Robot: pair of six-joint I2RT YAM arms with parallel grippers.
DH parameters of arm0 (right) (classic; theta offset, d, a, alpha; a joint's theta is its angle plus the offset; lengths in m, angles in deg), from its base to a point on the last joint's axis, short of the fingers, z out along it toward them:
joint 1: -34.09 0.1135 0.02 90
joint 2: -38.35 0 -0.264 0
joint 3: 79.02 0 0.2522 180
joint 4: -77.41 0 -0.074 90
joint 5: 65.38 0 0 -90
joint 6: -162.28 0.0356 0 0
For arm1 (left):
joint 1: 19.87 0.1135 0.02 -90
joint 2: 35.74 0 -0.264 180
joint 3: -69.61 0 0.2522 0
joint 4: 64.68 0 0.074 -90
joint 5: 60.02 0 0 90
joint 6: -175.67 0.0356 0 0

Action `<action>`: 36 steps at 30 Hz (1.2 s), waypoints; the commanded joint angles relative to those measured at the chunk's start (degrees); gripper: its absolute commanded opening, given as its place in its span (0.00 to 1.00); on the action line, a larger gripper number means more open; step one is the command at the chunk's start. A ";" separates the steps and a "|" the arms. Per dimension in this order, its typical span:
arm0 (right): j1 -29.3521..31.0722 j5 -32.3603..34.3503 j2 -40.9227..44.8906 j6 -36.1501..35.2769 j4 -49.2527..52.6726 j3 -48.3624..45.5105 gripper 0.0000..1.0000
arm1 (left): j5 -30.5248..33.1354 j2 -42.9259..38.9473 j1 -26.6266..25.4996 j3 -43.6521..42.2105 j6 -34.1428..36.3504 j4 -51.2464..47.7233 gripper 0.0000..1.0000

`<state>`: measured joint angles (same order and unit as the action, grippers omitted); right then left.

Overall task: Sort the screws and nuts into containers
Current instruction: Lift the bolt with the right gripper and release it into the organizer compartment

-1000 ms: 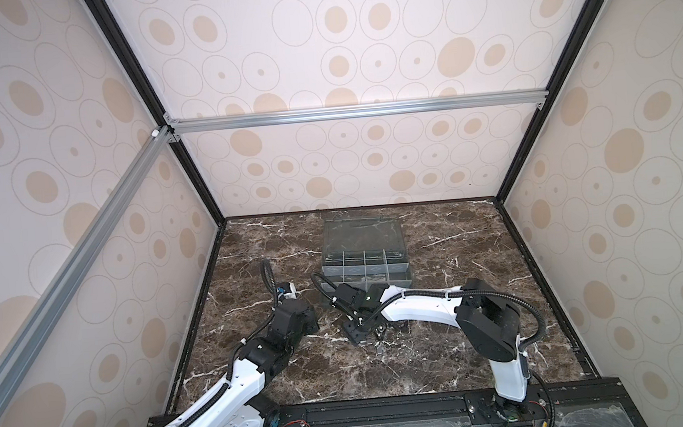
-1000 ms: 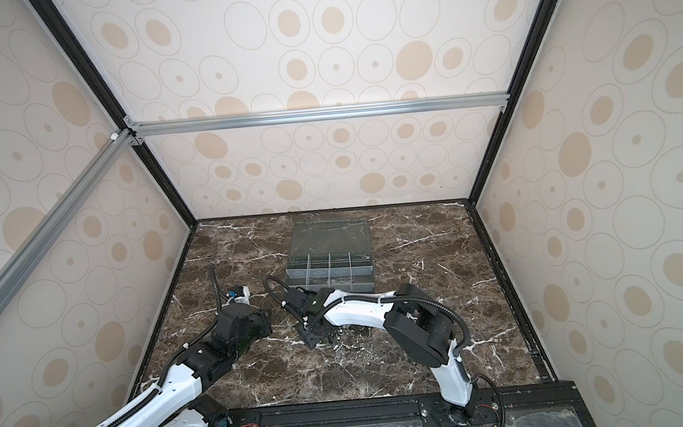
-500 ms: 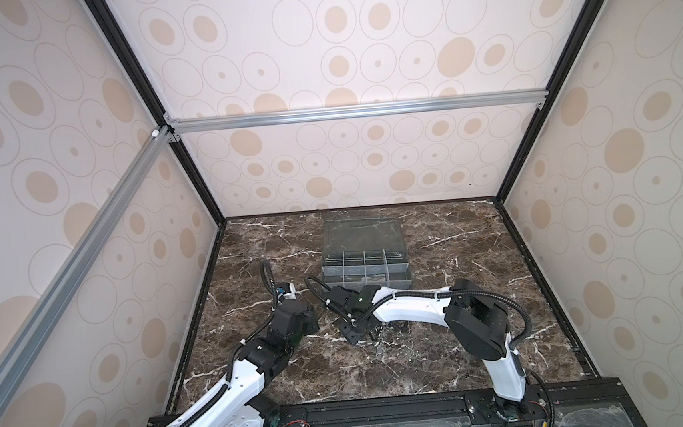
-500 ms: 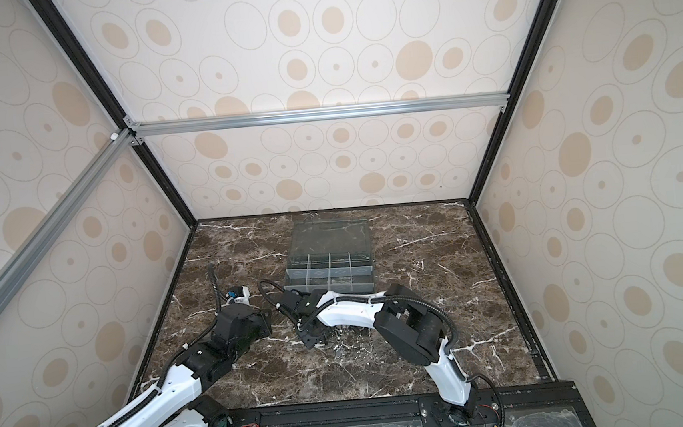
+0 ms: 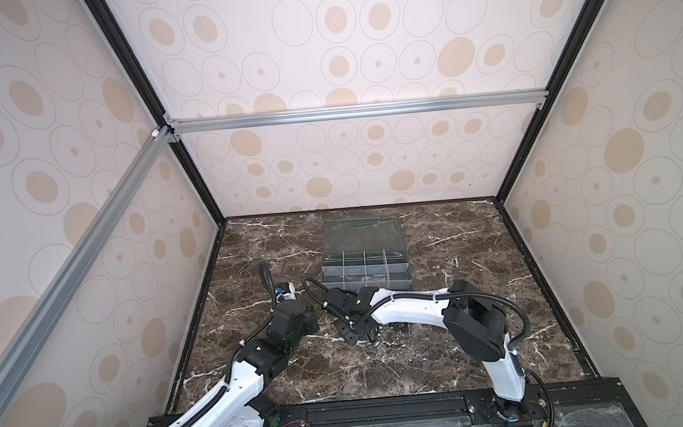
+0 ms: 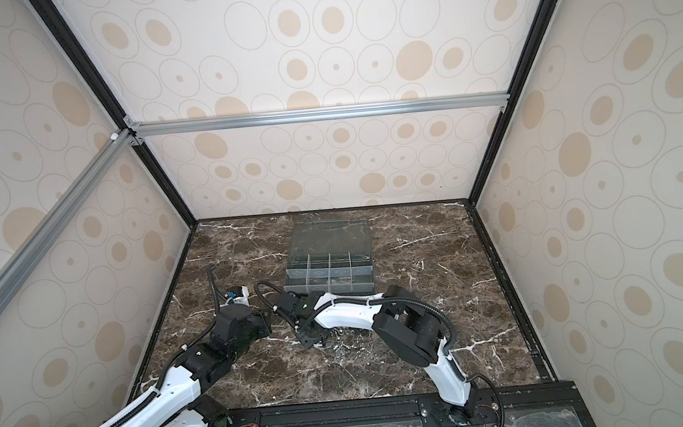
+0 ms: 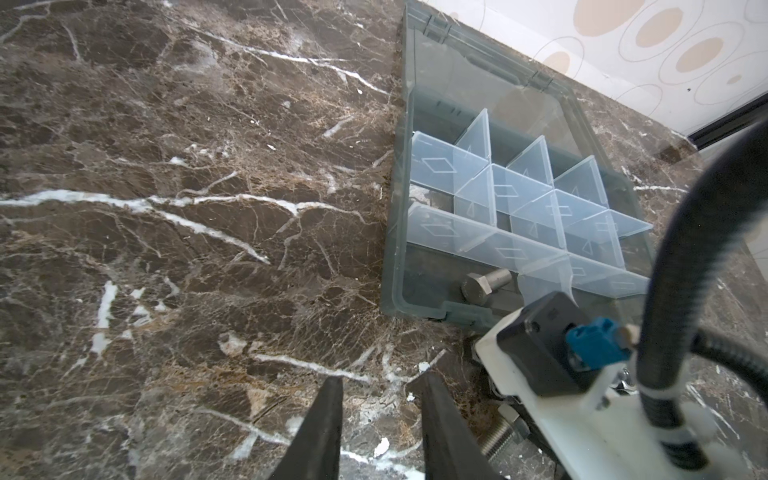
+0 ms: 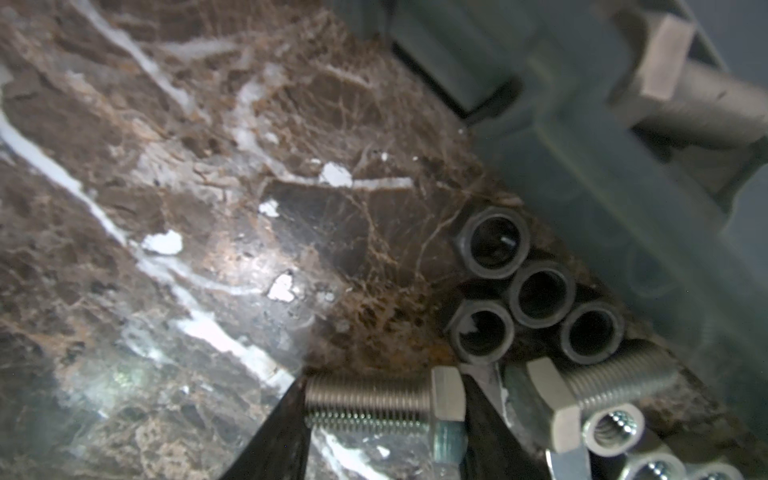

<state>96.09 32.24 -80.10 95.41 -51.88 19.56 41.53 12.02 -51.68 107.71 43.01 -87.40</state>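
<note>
The right gripper (image 8: 384,388) is set down at the tabletop (image 8: 166,124), with its jaws bracketing one screw (image 8: 374,401) end to end, tip at one finger and head at the other. Contact is apparent, but a firm hold cannot be told. The left gripper (image 7: 380,399) is parted by a narrow gap with nothing in it, over bare tabletop near the organizer box (image 7: 392,249). Just beside the bracketed screw, a second screw (image 8: 602,382), four dark nuts (image 8: 540,295) packed touching and some shiny nuts (image 8: 613,428) are seen near the box's front wall. In a top view this pile (image 5: 383,340) lies lower centre, and the box sits just above it at mid frame with its lid (image 5: 362,231) open. One sorted screw (image 7: 484,284) is seen in a front cell, and the other visible cells (image 7: 432,166) look empty. The task is judged early, with most pieces left. The screws are silvery, hex-headed and threaded along the shaft.
</note>
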 commanded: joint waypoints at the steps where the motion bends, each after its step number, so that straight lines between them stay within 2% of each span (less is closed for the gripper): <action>1: 0.93 1.08 3.49 1.41 -0.83 -1.16 0.47 | 1.17 -1.20 0.51 0.71 0.06 0.51 0.33; 8: 0.46 4.69 9.08 0.42 -1.38 -1.12 0.47 | 1.71 -1.41 0.70 0.56 0.82 0.40 0.34; 15: -4.31 5.91 10.27 -2.30 -1.07 2.94 0.47 | -0.99 -0.89 1.05 0.64 0.45 2.36 0.34; 21: -8.19 4.59 7.21 -2.67 -1.68 6.83 0.47 | -2.00 0.73 1.08 1.68 0.87 1.98 0.34; 33: -10.41 3.24 2.58 -1.80 -1.45 9.93 0.48 | -2.98 1.78 1.09 1.42 0.13 3.22 0.34; 36: -10.41 3.10 2.37 -1.28 -1.33 9.82 0.54 | -3.55 2.94 1.06 1.58 0.33 3.83 0.34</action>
<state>85.77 35.47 -77.52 93.73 -53.89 27.75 38.34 14.08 -51.09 107.71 43.08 -84.82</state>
